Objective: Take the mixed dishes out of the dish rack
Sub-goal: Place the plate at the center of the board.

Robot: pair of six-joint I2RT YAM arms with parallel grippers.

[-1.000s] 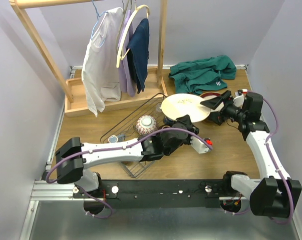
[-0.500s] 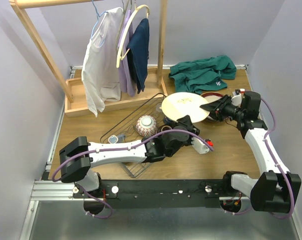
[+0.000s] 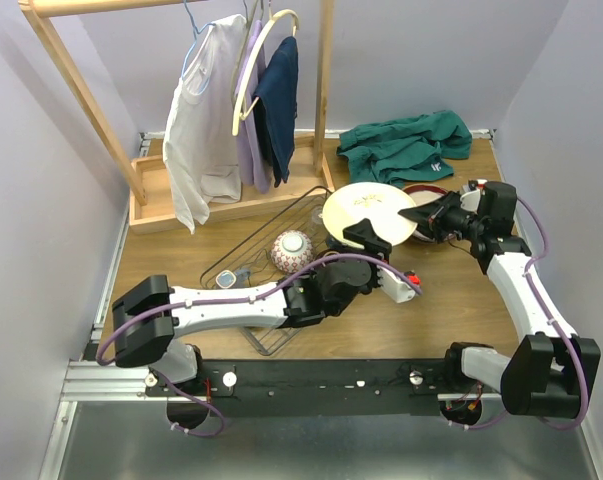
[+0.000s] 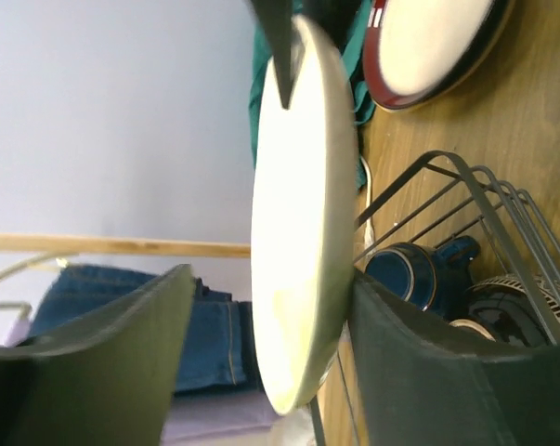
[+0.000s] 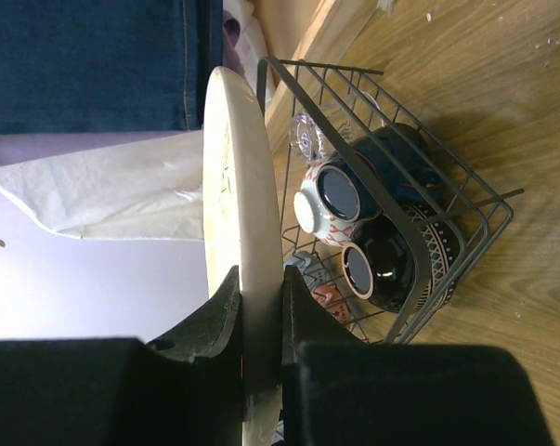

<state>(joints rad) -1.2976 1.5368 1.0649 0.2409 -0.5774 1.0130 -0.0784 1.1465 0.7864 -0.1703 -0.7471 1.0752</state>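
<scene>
A large cream plate (image 3: 366,212) is held roughly flat above the right end of the black wire dish rack (image 3: 256,238). My right gripper (image 3: 413,214) is shut on its right rim; in the right wrist view both fingers (image 5: 303,321) press the plate (image 5: 231,186). My left gripper (image 3: 364,238) stands open around the plate's near rim (image 4: 303,204): one finger (image 4: 419,362) sits at the plate's back and the other is well clear. The rack (image 5: 391,121) holds a red-and-white patterned bowl (image 3: 292,250), a dark cup (image 5: 368,269), a patterned cup (image 5: 331,200) and a clear glass (image 5: 307,139).
A red-rimmed plate (image 3: 428,190) lies flat on the table behind my right gripper, also in the left wrist view (image 4: 428,46). A green cloth (image 3: 406,145) is heaped at the back right. The wooden clothes rack (image 3: 231,205) with hanging clothes stands at the back left.
My left gripper has opened off the plate's near rim. My right gripper has closed on its right rim. The plate has hardly moved.
</scene>
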